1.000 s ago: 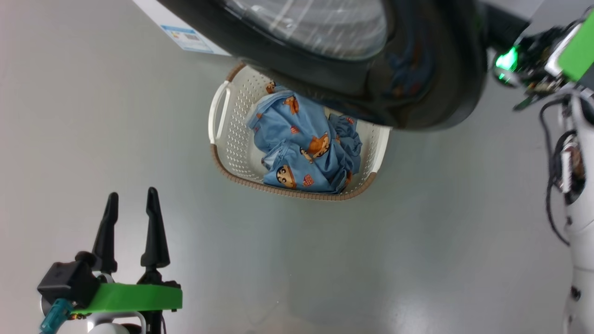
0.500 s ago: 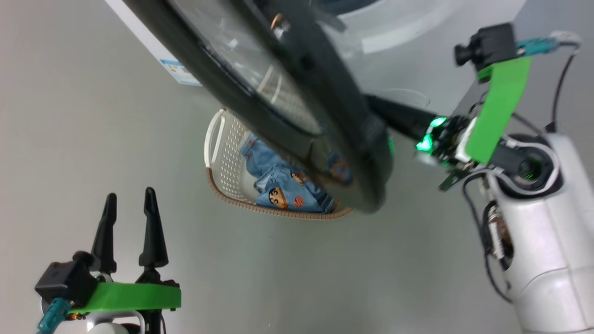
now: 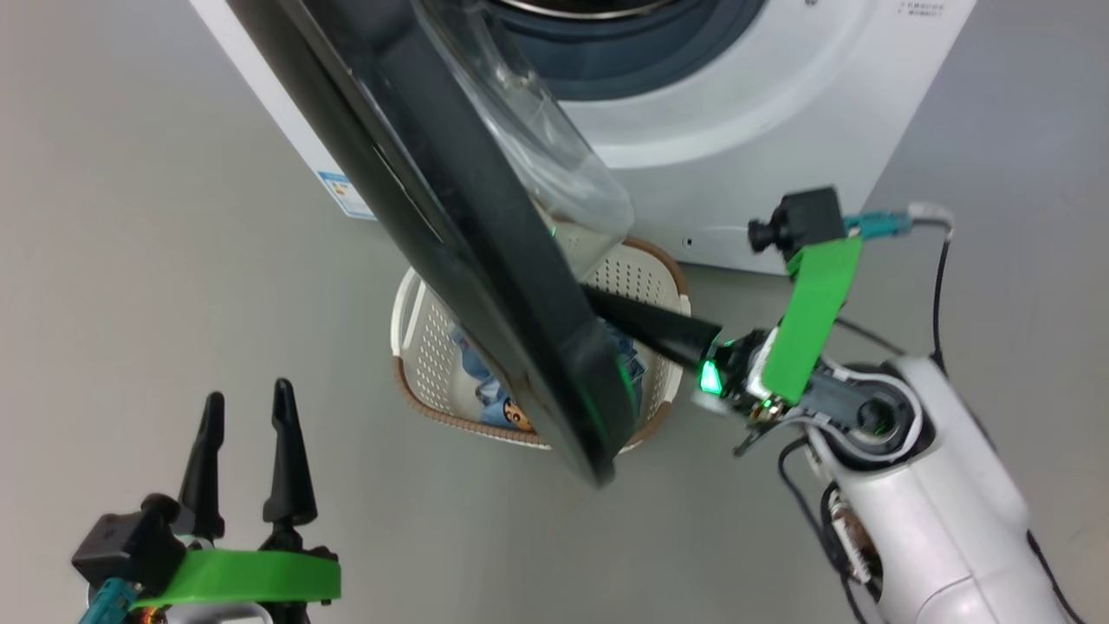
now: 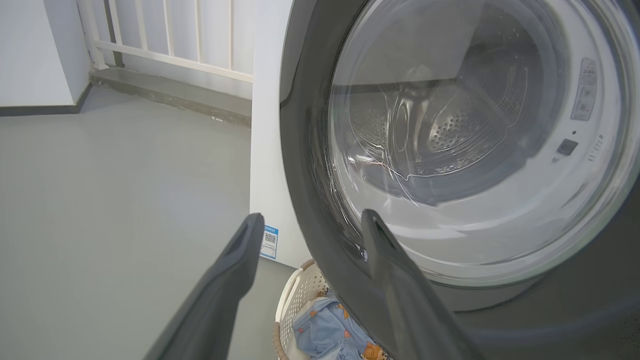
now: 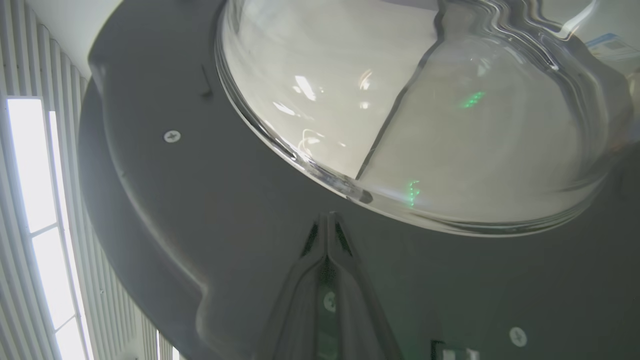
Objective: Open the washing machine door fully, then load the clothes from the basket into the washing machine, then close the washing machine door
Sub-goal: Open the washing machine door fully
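Evidently half open: the round glossy black washing machine door [image 3: 485, 286] is standing over the cream perforated plastic basket [image 3: 416, 347] of light blue printed clothes [image 4: 325, 330]. The right gripper [image 5: 327, 220], dark fingers pinched together on nothing, is pressing its tips on the door's inner face just below the glass bowl [image 5: 425, 110]. Best to be pushing along the hinge arc, staying off the glass; the left gripper [image 3: 247, 403] is hovering well apart, fingers spread, empty.

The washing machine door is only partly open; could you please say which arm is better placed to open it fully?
Likely the right: its shut fingers touch the inner face of the door; the left arm's open fingers hang apart.
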Robot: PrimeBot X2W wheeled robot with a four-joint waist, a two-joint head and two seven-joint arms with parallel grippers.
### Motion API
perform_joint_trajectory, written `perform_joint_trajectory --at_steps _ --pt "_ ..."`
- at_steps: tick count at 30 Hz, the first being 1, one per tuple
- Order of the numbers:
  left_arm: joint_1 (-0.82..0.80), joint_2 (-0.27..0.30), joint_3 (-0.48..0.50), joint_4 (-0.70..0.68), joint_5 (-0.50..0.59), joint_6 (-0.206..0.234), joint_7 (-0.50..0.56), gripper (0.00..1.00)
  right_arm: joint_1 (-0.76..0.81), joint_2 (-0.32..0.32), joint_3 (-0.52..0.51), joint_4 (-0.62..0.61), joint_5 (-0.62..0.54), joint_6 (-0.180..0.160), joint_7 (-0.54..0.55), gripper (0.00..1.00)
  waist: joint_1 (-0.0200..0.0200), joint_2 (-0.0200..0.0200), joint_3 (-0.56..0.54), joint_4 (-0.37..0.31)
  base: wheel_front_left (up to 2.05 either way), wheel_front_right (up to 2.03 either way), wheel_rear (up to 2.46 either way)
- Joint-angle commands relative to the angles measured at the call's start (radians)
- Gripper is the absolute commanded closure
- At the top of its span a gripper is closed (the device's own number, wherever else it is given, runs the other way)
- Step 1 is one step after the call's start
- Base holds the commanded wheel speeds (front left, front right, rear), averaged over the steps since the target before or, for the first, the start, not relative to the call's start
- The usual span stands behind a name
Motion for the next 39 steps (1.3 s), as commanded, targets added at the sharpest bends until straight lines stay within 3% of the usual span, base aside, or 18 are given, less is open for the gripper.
perform_joint_trajectory --at_steps 1,18,39 --pt "0.009 0.02 0.033 -0.013 -0.004 0.003 -0.009 0.0 0.027 0.035 0.042 -0.018 0.015 0.002 -0.014 1.0 0.0 0.0 -0.029 0.011 0.0 0.0 0.0" --pt "0.059 0.02 0.042 0.001 0.004 -0.009 -0.009 0.0 0.06 0.036 0.316 0.055 0.138 0.002 -0.219 1.0 0.0 0.0 -0.159 0.048 0.0 0.0 0.0" --pt "0.087 0.02 0.053 0.001 -0.011 0.002 -0.009 0.0 0.043 0.036 0.466 0.146 0.184 0.002 -0.408 1.0 0.0 0.0 -0.233 0.1 0.0 0.0 0.0"
